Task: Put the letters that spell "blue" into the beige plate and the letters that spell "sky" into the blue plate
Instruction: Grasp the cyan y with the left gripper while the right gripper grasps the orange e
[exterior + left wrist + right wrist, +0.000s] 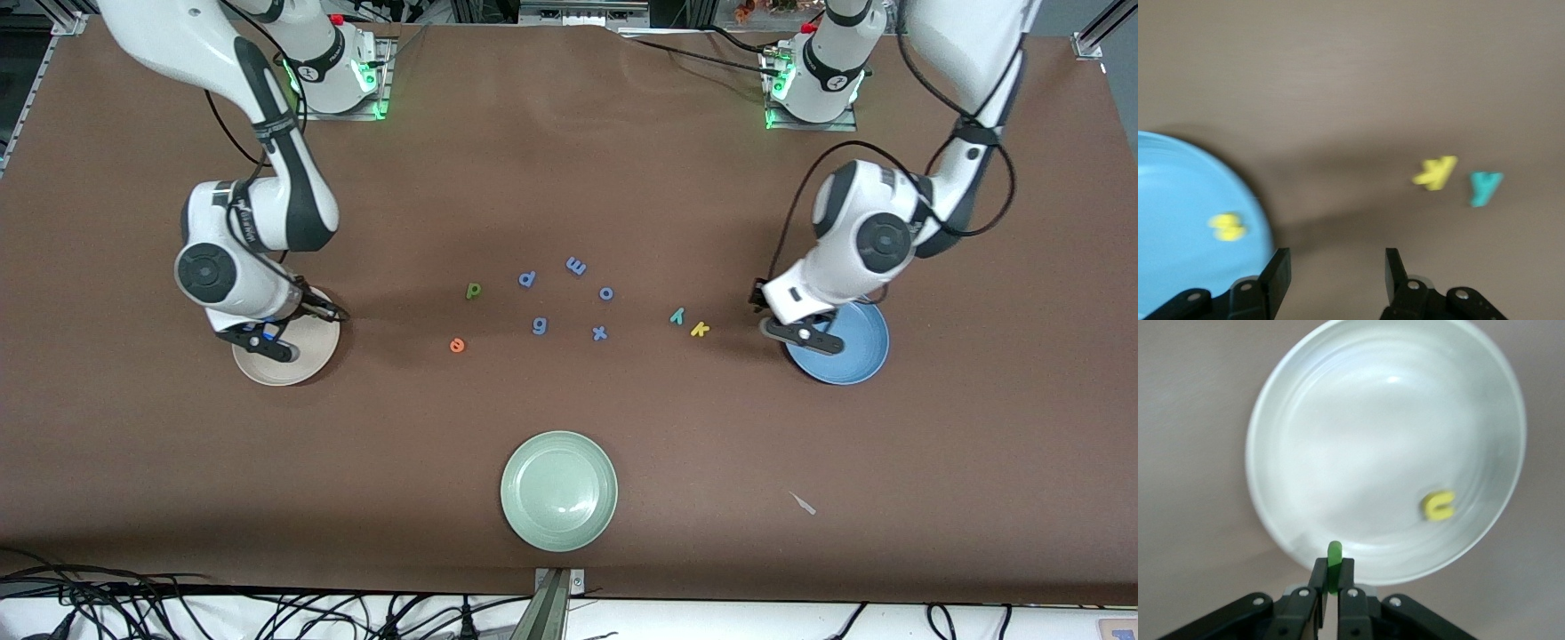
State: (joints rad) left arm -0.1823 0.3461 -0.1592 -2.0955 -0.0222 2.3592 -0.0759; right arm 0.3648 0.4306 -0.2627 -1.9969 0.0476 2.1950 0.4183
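Brown table, three plates on it. Right gripper hangs over the beige plate at the right arm's end, fingers clamped on the thin green l — only the right wrist view shows that, plus the yellow u already lying in the plate; the front view hides both under the arm. Left gripper hangs over the edge of the blue plate at the left arm's end, fingers apart, nothing between them. Left wrist view shows the yellow s in the blue plate — hidden in the front view. Yellow k and teal y lie on the table just beside each other, near the blue plate. Green p and orange e sit mid-table next to the blue letters. Pale green plate sits nearest the front camera.
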